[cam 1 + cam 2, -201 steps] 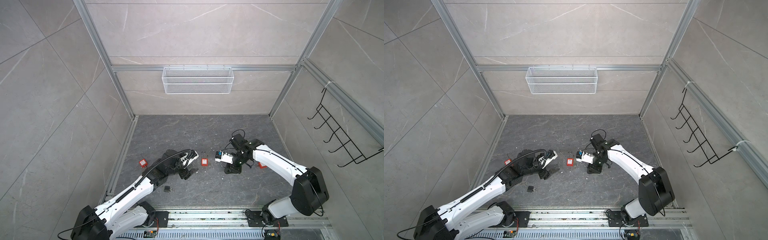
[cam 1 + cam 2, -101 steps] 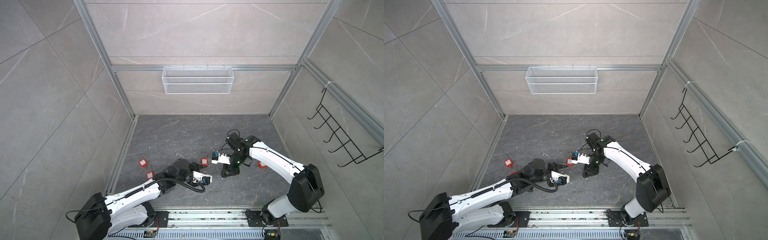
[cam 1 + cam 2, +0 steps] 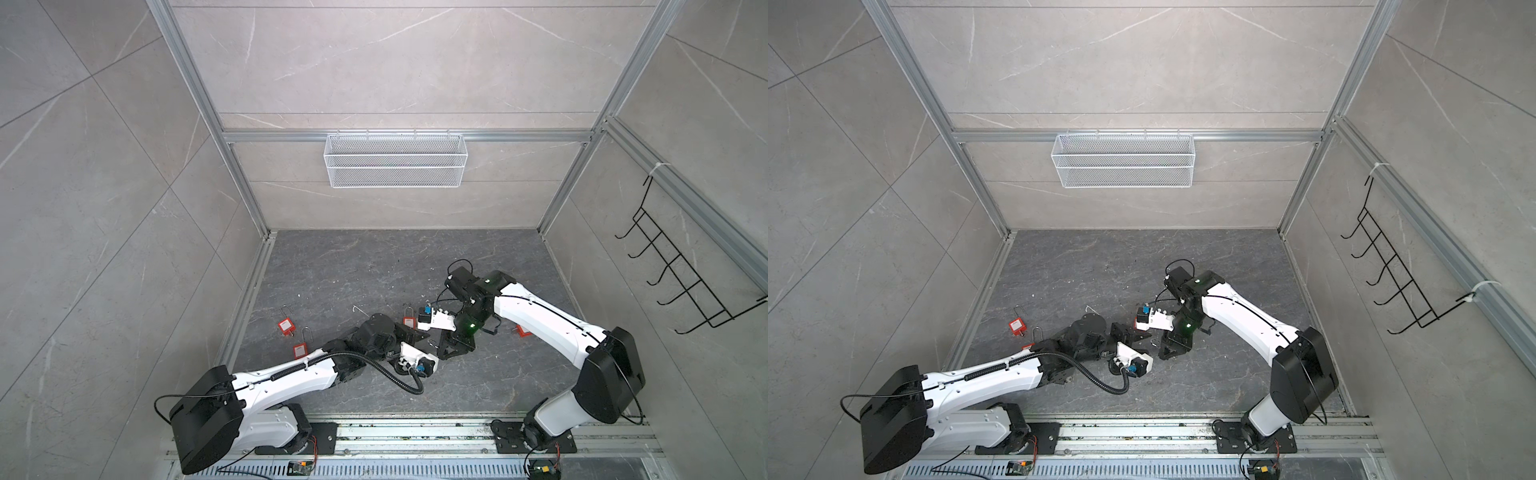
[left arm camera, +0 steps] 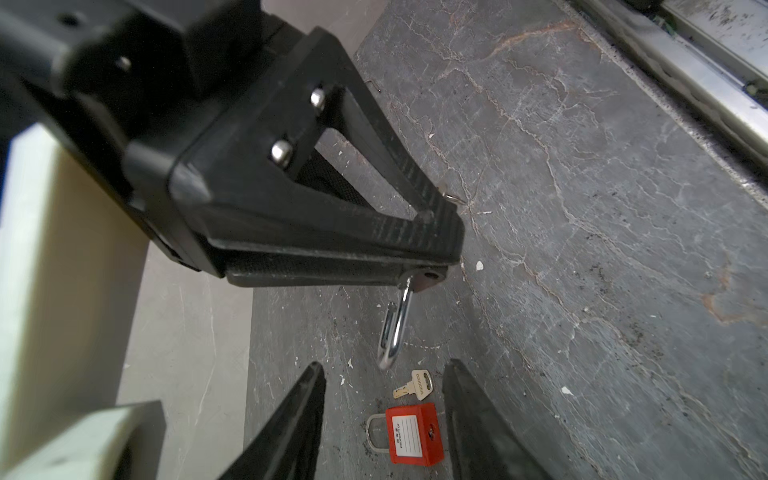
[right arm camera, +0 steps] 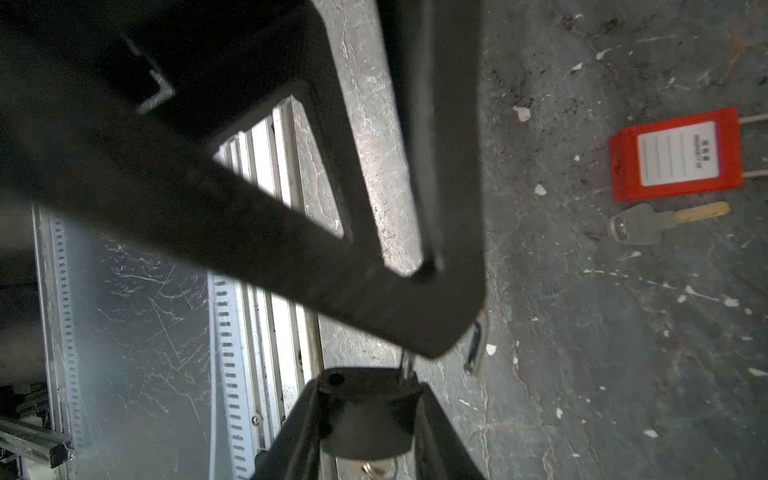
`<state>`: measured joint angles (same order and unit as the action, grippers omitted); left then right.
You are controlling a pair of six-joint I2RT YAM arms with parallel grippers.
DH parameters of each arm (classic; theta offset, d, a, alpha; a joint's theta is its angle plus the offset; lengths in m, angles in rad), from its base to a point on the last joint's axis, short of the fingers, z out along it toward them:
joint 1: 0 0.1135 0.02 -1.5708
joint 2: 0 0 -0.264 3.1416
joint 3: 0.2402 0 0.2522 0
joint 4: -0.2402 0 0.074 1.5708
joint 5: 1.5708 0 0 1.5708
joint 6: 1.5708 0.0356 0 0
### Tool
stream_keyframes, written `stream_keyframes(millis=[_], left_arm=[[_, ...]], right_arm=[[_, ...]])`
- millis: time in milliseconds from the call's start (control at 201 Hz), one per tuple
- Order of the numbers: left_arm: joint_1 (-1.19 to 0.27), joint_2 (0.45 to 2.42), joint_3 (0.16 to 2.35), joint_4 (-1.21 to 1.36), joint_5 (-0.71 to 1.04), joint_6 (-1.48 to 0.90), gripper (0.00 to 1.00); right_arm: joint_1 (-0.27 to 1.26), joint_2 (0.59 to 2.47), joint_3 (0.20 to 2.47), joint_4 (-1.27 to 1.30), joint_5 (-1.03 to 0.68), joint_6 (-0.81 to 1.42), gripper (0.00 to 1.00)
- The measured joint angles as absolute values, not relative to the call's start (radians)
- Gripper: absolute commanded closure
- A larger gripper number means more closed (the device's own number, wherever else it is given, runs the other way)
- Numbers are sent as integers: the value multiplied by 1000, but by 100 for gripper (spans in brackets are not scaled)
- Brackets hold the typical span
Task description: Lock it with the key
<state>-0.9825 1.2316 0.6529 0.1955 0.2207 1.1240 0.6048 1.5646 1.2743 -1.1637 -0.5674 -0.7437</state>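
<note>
- Dark grey stone-look bench (image 3: 374,270), gritty with white flecks. Grey tiled walls, with a wire basket (image 3: 395,166) on the back one.
- My right fingers (image 4: 332,245) are clamped on a dark padlock (image 5: 365,411); its silver shackle (image 4: 395,324) sticks out past the tips.
- My left fingers (image 4: 299,411) stand apart and hold nothing. The shackle end shows between them; I can't tell if it touches.
- Key (image 4: 415,384) lies loose on the bench, just beside a red padlock (image 4: 411,434).
- Front rail (image 4: 706,83) is near. Other red padlocks (image 3: 284,325) sit well apart by the left wall. Open bench toward the back.
</note>
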Motion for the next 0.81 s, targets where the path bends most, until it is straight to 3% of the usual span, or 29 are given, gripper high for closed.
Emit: stream_keyframes(millis=[229,373,597,807], left_arm=[[-988,1260,664,192,215,1147,59],[-995,1282,678,188,210,1158,74],[-1009,1296,690,184,208,1168,81],[-1017,1302,690,165,208,1179,95]], right_arm=[[611,1565,1280,-1178,-590,-722,75],[616,1568,1291,-1186,-603,-708,75],[621,1572,1291,-1196,-603,-699,75],[621,1578,1291,-1200,-606,-699,75]])
